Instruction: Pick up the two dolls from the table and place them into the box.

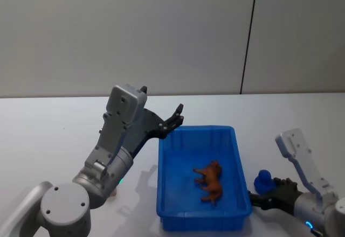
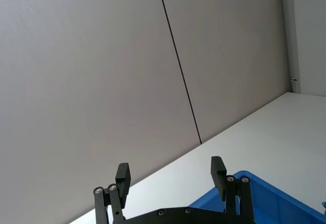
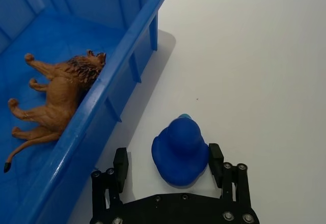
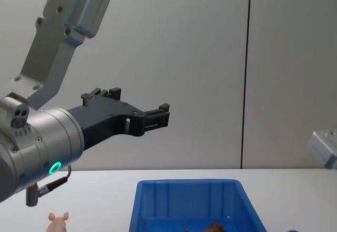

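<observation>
You are halfway, by my reading: the brown doll [image 1: 210, 182] lies on its side on the floor of the box [image 1: 160, 161]; the pig [image 4: 58, 222] stands on the desk [image 1: 54, 129], left of the box toward the near edge, not yet picked. The left gripper [image 1: 179, 115] hangs high over the box's far left corner, fingers [image 2: 122, 175] wide and holding nothing; your next move is probably to close the right gripper on the blue duck, then lift it. Bare desk lies left of the box; mind the rim when you carry the duck across. The right gripper [image 3: 168, 158] sits low by the box's near right corner, fingers wide either side of a blue duck [image 3: 181, 140]; the gap to the box wall is tight there.
</observation>
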You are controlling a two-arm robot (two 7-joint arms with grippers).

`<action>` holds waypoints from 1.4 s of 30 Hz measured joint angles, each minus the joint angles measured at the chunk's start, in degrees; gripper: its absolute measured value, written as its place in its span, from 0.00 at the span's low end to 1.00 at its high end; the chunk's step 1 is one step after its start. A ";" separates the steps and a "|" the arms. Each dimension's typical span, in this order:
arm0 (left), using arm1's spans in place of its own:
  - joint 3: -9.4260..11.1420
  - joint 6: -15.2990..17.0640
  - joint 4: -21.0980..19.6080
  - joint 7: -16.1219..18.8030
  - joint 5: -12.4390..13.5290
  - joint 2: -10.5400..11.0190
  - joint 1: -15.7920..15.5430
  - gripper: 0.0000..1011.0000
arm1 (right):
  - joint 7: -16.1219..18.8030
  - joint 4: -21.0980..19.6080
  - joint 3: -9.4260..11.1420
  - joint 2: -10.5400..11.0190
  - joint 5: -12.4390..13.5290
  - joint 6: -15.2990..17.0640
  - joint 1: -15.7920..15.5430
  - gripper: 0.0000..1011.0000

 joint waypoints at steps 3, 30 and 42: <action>0.00 0.00 0.00 0.00 0.00 0.00 0.00 0.99 | -0.10 0.43 -0.12 -0.32 -0.02 0.58 0.35 0.91; 0.00 0.00 0.00 0.01 0.00 0.00 0.00 0.99 | -2.71 0.95 -0.03 -0.89 0.01 0.89 0.59 0.54; 0.00 0.00 0.00 0.01 0.00 0.00 0.00 0.99 | -7.32 -2.41 0.98 -0.60 0.64 -3.73 -0.57 0.47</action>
